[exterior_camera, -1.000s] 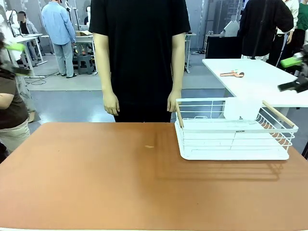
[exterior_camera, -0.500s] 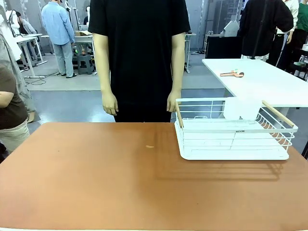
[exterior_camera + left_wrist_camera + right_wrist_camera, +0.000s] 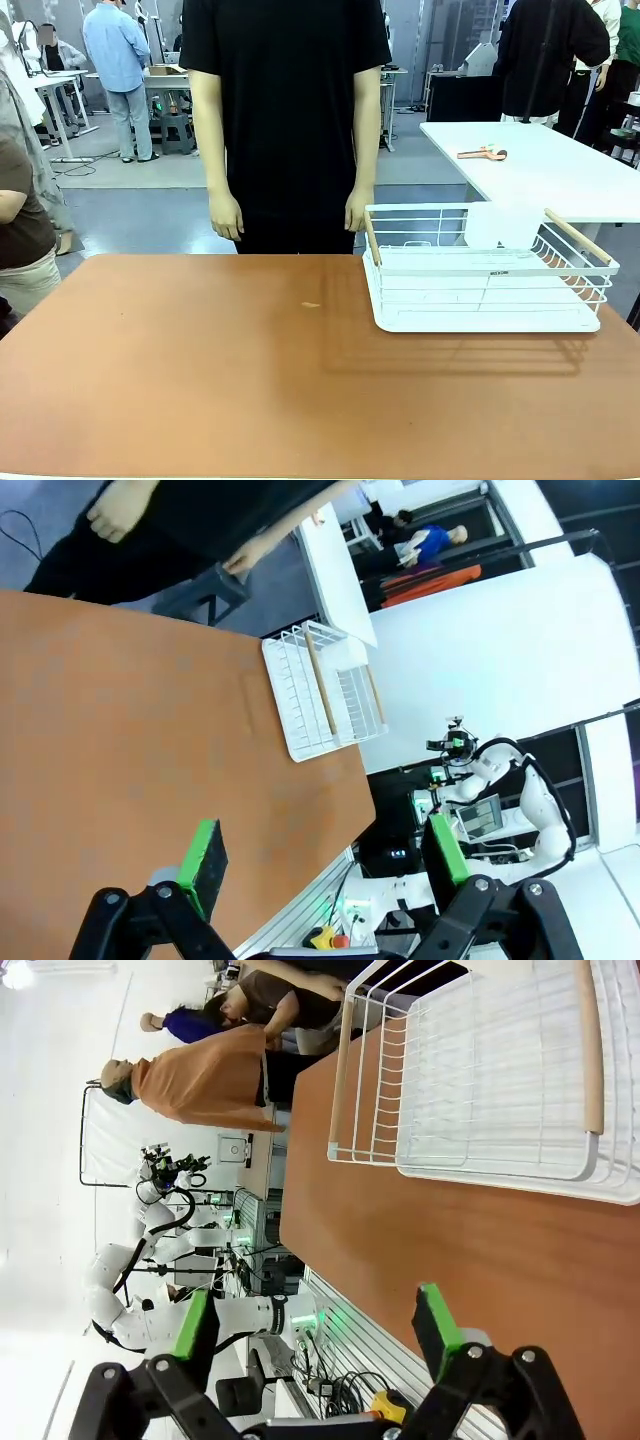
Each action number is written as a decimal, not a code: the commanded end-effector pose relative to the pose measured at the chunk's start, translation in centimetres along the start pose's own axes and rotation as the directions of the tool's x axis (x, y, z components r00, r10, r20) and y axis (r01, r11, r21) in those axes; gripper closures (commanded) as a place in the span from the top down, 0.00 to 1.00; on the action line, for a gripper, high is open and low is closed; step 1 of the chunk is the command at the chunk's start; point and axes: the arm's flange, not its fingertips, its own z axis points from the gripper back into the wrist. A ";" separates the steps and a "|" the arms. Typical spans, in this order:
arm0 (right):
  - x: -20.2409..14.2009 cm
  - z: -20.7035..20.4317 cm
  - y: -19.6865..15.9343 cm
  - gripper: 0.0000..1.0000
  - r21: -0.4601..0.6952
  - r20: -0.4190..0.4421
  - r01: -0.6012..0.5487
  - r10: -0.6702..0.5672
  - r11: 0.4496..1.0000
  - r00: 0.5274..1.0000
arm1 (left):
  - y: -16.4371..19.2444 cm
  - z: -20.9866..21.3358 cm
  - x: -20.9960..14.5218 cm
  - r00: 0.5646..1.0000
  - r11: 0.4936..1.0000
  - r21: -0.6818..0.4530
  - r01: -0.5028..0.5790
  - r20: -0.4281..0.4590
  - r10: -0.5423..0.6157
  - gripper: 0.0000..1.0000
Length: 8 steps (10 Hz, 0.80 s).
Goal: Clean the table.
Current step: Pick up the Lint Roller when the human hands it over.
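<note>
The table [image 3: 200,380] has a wide terracotta top, bare except for a tiny pale speck [image 3: 311,305] near its middle. A white wire basket [image 3: 480,322] with wooden handles stands empty at the far right. In the left wrist view my left gripper [image 3: 325,852] hangs open high above the table [image 3: 120,730], nothing between its green pads, with the basket [image 3: 325,685] farther off. My right gripper [image 3: 312,1325] is open too and holds nothing. It is above the table's [image 3: 450,1250] near edge, close to the basket [image 3: 500,1070].
A person in a black shirt stands at the far edge, hands [image 3: 226,215] hanging at the sides. Behind the basket is a white-topped table [image 3: 540,170] with an orange-handled tool [image 3: 483,154]. Other people stand at the left edge and in the background.
A second ago both grippers showed blurred at the left and right edges of the front view; they have since moved out of that picture. The person has shifted slightly.
</note>
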 end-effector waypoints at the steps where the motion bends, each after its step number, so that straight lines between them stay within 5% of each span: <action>1: -0.1 0.4 -0.1 1.00 0.001 0.009 0.009 -0.009 1.000 1.000 | 0.4 1.1 -0.3 1.000 1.000 -0.019 -0.012 0.023 0.012 1.00; 8: -0.1 0.4 -0.1 1.00 0.001 0.009 0.009 -0.009 1.000 1.000 | 0.4 1.1 -0.3 1.000 1.000 -0.019 -0.012 0.023 0.012 1.00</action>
